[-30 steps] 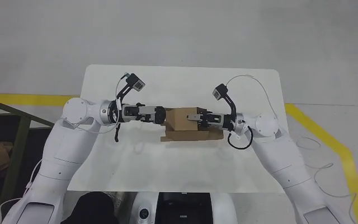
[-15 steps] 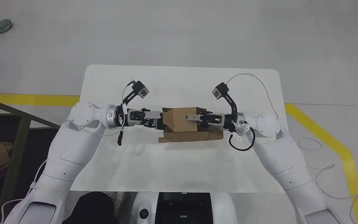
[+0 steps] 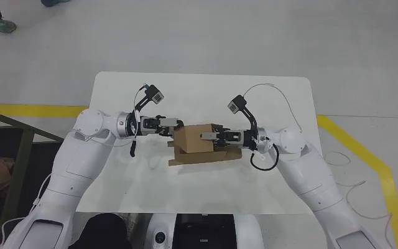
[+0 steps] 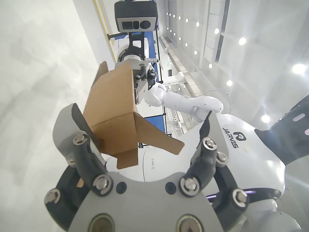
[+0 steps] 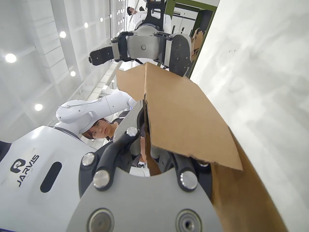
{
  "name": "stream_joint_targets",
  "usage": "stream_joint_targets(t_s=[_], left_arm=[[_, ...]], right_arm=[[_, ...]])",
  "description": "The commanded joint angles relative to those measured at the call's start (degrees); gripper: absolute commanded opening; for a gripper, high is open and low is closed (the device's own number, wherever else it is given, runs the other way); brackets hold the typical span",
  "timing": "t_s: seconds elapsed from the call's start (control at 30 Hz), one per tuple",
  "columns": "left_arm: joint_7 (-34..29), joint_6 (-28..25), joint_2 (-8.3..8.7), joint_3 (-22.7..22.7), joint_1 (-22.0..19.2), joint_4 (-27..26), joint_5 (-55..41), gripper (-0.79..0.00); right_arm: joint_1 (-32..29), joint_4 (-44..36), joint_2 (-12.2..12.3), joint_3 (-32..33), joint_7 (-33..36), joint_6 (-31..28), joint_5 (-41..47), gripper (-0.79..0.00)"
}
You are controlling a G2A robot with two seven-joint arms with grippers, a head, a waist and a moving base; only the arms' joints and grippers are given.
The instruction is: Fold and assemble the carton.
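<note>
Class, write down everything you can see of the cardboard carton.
Plain brown cardboard, the carton is partly erected: a boxy body with loose flaps splayed at both ends. It is skewed over the middle of the white table. The right gripper clamps one wall; the open left gripper has a finger against the opposite end.

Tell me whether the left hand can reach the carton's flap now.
Probably yes: the left hand is open and the flap juts between its fingers, nothing in the way. The right hand grips the carton's far end.
</note>
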Motion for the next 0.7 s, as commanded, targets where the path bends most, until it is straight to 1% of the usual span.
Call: stream_joint_targets(t_s=[0.0,0.13,0.33,0.5,0.67], left_arm=[[-0.21,0.32,0.16,-0.36,0.09,0.24,0.94,0.000],[-0.45,0.70,0.59,-1.96,1.06,0.41,1.63,0.000],[-0.55,1.15,0.93,-3.42,2.67,-1.18,0.29,0.000],[-0.12,0.69,0.70,-2.72,2.72,-2.28,-1.48,0.000],[0.00,0.36,0.46,-1.68,1.79,-1.74,-1.68,0.000]], right_arm=[[0.15,0.60,0.06,0.33,-0.32,-0.19,-0.48,-0.785],[0.28,1.37,0.34,1.61,-1.20,-0.31,-1.75,-0.785],[-0.10,1.14,0.70,2.81,-1.74,-0.03,-3.01,-0.785],[-0.33,0.98,0.49,1.81,-2.19,0.05,-3.09,-0.785],[-0.29,0.71,0.29,1.04,-2.37,0.01,-2.76,-0.785]])
